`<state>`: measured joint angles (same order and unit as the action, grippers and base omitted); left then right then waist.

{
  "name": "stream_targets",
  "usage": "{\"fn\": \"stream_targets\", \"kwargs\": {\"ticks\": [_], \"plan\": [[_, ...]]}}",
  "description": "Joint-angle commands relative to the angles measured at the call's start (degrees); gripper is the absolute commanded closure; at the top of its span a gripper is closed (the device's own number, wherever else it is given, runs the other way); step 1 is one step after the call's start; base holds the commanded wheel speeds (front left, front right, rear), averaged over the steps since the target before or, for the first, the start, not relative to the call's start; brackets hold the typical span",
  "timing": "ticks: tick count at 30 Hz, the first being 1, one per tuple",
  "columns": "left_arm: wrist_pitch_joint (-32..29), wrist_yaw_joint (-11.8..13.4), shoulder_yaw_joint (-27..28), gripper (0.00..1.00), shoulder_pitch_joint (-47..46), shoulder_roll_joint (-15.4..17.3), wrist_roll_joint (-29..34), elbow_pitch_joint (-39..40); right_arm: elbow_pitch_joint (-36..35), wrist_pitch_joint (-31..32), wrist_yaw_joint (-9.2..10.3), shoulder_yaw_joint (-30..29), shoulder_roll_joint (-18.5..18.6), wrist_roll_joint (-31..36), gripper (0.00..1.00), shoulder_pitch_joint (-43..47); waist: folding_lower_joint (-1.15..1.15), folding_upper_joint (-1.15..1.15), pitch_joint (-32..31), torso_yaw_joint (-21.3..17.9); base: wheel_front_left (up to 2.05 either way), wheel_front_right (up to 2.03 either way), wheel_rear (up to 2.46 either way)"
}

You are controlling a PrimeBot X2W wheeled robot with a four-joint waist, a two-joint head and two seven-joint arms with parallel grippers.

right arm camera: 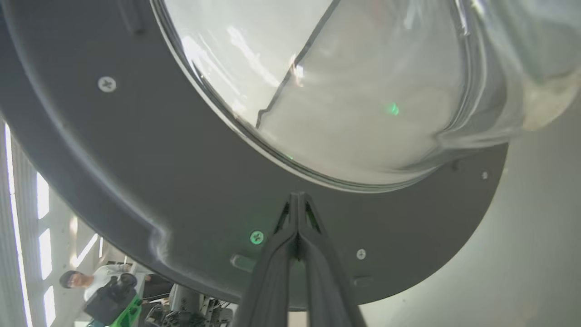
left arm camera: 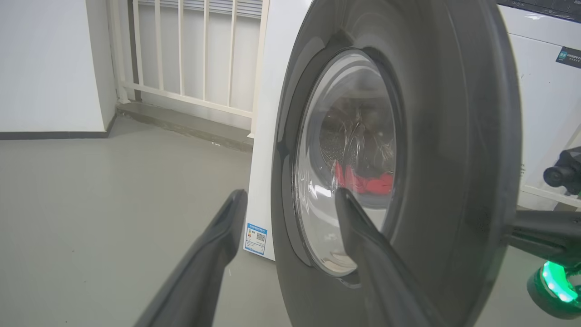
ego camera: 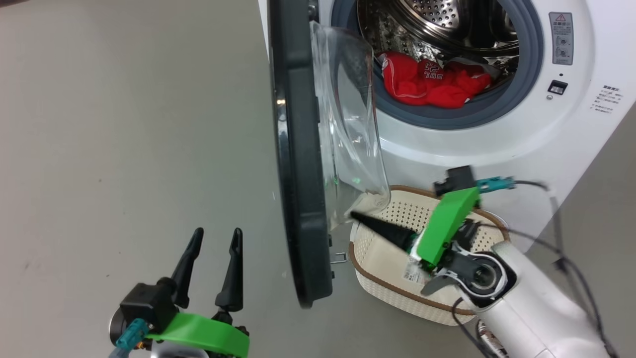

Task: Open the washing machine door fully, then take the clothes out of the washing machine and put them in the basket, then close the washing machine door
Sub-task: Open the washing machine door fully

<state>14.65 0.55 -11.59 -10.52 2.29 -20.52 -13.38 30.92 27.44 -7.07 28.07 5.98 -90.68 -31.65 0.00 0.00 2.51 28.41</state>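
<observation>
Washing machine door [ego camera: 298, 174] stands swung out from the cabinet, edge-on to you in the head view. Its black rim is upright and its glass bowl [ego camera: 348, 124] bulges from the inner face.

Nearest you, locate the left gripper [ego camera: 218, 233] above the floor [ego camera: 124, 124], on the outer side of the door. Its jaws are spread wide and stand clear of the rim.

Next, locate the right gripper [ego camera: 355, 216] on the inner side of the door, over the basket [ego camera: 382, 293]. Its jaws are pressed together, with the tip at the door's inner rim just below the glass. You cannot tell whether the tip touches.

The basket sits on the floor close in front of the washing machine [ego camera: 571, 129], just beside the door's lower edge.

Farthest from you, the clothes [ego camera: 427, 82] lie in a red bundle at the bottom of the drum [ego camera: 447, 25], against the grey gasket [ego camera: 497, 107].
</observation>
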Motion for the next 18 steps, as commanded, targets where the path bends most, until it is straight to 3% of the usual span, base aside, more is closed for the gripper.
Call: {"fn": "stream_targets", "kwargs": {"ticks": [1, 3, 9, 14, 18], "plan": [[0.32, 0.52, 1.98, 0.00, -0.39, 1.02, -0.43, 1.43, -2.02, -5.49, -0.42, 0.52, 0.61, 4.69, 0.00, 0.07, 0.00, 0.00, -0.08, -0.31, 0.00, 0.00, 0.00], [0.32, 0.59, 2.05, 0.00, -0.36, 1.04, -0.50, 1.51, -1.89, -8.32, -0.42, 0.92, 1.21, 7.37, 0.00, 0.13, 0.00, 0.00, -0.12, -0.42, 0.00, 0.00, 0.00], [0.33, 1.35, 2.94, 0.00, 0.12, 1.05, -0.92, 2.13, 1.42, -24.26, -0.42, 4.32, 3.36, 24.01, 0.00, 0.63, 0.00, 0.00, -0.62, -1.13, 0.00, 0.00, 0.00], [0.34, 1.83, 3.45, 0.00, 0.72, 1.06, -1.05, 2.61, 5.59, -34.54, -0.42, 5.60, 2.72, 36.49, 0.00, 1.04, 0.00, 0.00, -1.30, -1.61, 0.00, 0.00, 0.00], [0.34, 2.05, 3.57, 0.00, 1.15, 1.28, -0.22, 3.51, 9.89, -40.61, -0.42, 2.45, 1.12, 45.84, 0.00, 1.40, 0.00, 0.00, -1.82, -1.75, 0.00, 0.00, 0.00]]}}
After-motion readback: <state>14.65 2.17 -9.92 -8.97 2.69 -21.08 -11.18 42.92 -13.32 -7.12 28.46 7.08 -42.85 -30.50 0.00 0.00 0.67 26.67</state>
